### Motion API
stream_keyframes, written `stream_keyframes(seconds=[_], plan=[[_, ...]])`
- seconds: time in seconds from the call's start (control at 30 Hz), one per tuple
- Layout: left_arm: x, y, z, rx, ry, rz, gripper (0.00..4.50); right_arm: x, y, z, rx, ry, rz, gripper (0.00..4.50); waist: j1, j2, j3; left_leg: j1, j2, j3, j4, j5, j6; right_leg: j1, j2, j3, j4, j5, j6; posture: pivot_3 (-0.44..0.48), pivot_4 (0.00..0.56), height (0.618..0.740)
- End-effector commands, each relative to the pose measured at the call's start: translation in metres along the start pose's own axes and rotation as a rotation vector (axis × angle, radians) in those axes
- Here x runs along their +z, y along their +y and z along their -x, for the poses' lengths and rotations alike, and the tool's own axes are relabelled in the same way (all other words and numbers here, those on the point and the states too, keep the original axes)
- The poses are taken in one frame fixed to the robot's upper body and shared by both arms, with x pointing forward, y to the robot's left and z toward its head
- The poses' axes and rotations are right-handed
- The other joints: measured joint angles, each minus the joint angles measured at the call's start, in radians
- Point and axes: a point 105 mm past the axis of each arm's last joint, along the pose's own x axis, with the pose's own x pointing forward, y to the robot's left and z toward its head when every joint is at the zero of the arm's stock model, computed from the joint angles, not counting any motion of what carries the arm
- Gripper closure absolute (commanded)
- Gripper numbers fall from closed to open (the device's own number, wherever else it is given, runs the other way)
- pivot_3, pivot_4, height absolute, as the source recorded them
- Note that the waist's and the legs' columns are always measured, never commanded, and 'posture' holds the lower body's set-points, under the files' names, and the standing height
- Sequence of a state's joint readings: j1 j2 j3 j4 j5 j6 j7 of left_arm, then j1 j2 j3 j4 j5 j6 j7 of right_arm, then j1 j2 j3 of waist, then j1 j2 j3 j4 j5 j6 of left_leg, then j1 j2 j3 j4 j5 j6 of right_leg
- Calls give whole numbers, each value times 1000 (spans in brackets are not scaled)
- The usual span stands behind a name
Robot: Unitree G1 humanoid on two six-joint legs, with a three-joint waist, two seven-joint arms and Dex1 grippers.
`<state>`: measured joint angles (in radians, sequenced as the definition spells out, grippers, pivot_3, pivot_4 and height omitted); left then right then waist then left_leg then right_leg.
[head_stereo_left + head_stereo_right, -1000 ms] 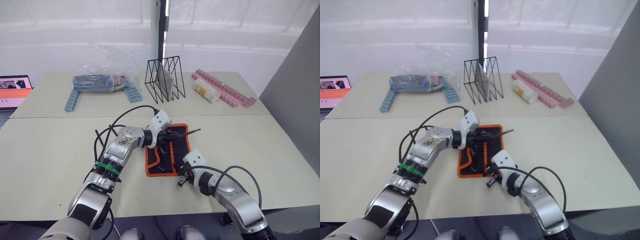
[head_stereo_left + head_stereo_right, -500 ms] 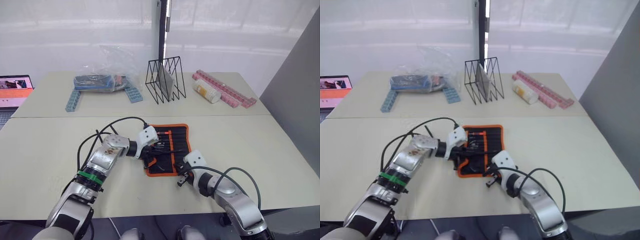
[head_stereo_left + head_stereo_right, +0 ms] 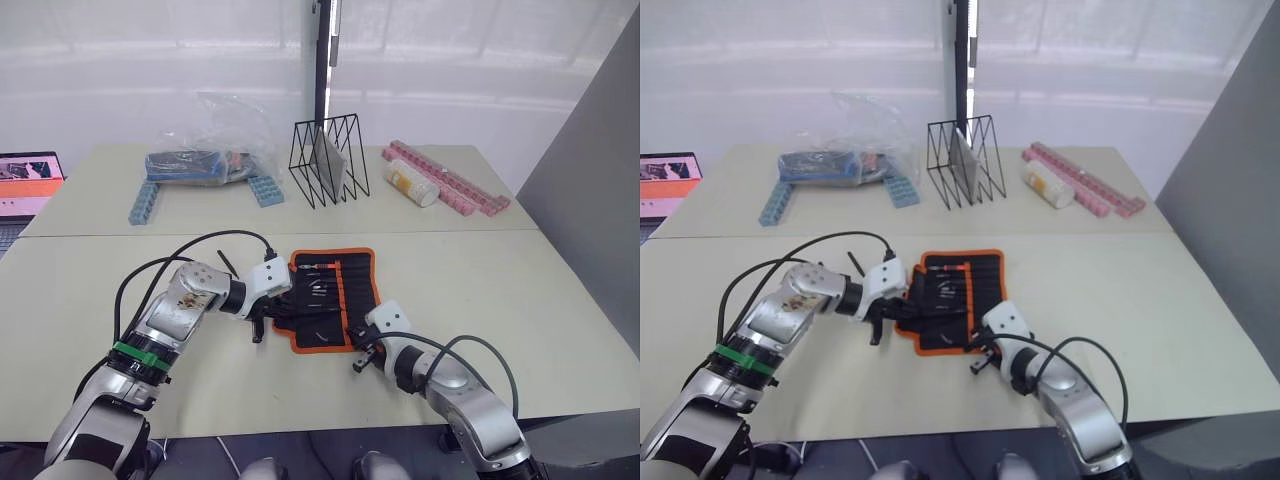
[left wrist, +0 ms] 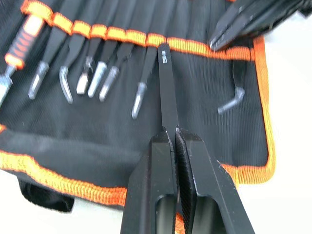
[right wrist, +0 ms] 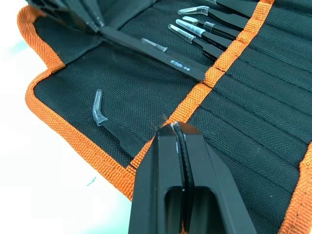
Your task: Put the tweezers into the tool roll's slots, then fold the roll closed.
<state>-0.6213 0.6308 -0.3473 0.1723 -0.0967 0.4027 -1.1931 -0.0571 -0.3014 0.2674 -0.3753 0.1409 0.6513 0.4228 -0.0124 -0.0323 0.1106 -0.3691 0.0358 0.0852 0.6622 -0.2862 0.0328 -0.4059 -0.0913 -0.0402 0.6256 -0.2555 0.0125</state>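
A: Lying open on the worktop (image 3: 480, 290) is the tool roll (image 3: 357, 273), black with orange trim, its inner face turned up.

B: And where are the tweezers?

A: Several tweezers (image 4: 95, 78) sit in the slots (image 4: 117, 19) under the orange band, with their pale tips pointing out onto the black fabric. 1 more, a bent-tip one (image 5: 105, 119), is in the slot close to the roll's edge.

B: What does the left pincer (image 4: 174, 134) do?

A: Its 2 fingers are pressed together on a black tweezer (image 4: 166, 92). This tweezer lies flat over the fabric, and its far end touches the orange band at the mouth of a slot. From the head camera, this pincer (image 3: 268, 310) is at the left edge of the roll.

B: And the right pincer (image 5: 176, 129)?

A: Its fingers are together on the orange band of the slots, near the lower corner of the roll. From the wrist camera I cannot tell for sure if fabric is caught between the tips, but they touch the trim.

B: What else is on the worktop?

A: At the far side there is a black wire rack (image 3: 330, 158), a clear plastic bag (image 3: 215, 140) with blue things inside, a pink strip (image 3: 450, 178) with a small bottle (image 3: 412, 182) beside it, and a laptop (image 3: 28, 180) at the left edge.
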Motion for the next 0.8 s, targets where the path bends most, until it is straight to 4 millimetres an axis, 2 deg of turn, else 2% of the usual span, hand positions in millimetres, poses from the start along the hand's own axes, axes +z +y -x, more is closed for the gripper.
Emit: stream_keyframes(seconds=[0.03,0.4,0.63,0.8], plan=[[-3,-1,2,-6,24,-15,4470,-42,11,-1,22,157,-68,4500,0,0,0,0,0,0,0,0,0,0,0,0,0,0,0,0,150,737],[-8,5,13,8,75,-55,4470,-44,13,0,23,158,-76,4500,0,0,0,0,0,0,1,0,0,0,0,0,1,0,0,0,150,737],[13,0,-3,-38,57,-142,4470,-47,17,1,28,164,-83,4500,3,0,0,0,0,0,1,0,0,1,0,0,1,0,0,0,150,737],[17,3,-11,-48,60,-163,4470,-48,18,2,26,168,-85,4500,3,0,0,0,-1,0,2,0,0,1,1,0,1,0,0,0,150,737]])
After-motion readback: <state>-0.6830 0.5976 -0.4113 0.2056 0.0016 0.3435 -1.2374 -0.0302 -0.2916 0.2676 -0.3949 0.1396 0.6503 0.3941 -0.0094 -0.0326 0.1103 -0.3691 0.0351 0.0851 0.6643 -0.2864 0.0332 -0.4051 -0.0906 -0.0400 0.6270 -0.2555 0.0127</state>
